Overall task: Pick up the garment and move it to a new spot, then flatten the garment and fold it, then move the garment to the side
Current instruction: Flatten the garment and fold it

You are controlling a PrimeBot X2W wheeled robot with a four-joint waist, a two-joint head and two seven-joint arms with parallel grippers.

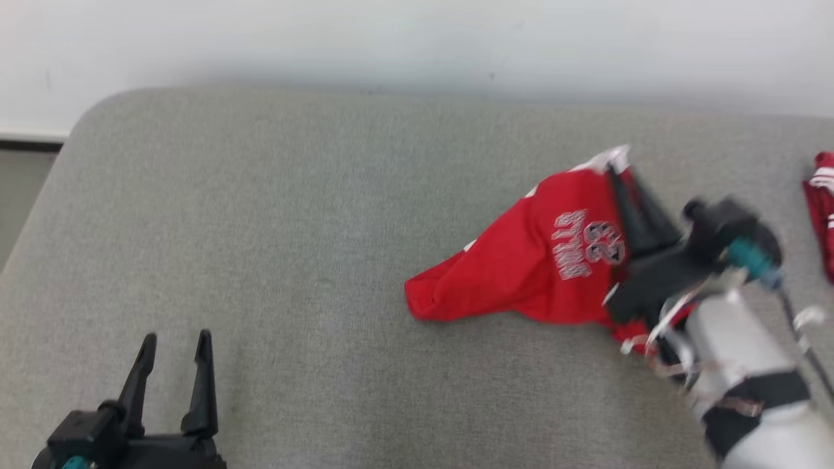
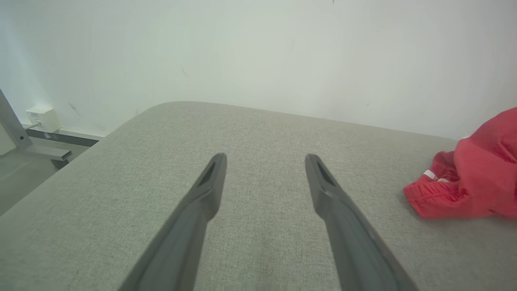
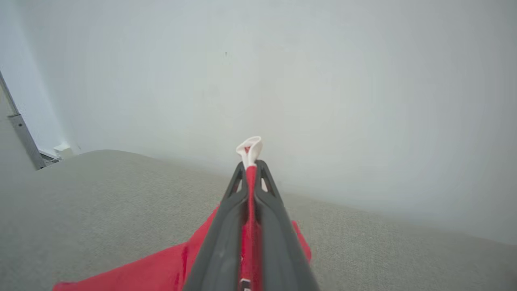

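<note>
Where the right gripper [image 1: 619, 170] clamps the red garment [image 1: 521, 260], its blurred wrist [image 1: 730, 319] hides the cloth's near edge. The left gripper [image 1: 177, 339] stands spread, empty; the print [image 1: 583, 246] is blurred.

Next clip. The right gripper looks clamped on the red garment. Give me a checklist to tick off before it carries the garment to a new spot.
1. Grip: right gripper shut on the garment: ok, red fabric is pinched between the fingers, with white trim poking past the tips.
2. Lift: garment clear of the grey surface: not ok, its low left end rests there.
3. Other arm: left gripper open and apart from the garment: ok.
4. Landing room: bare surface left of the garment: ok.
5. Neighbour: second red item apart from the garment: ok.
6. One layer or several in the grip: cannot tell.
</note>
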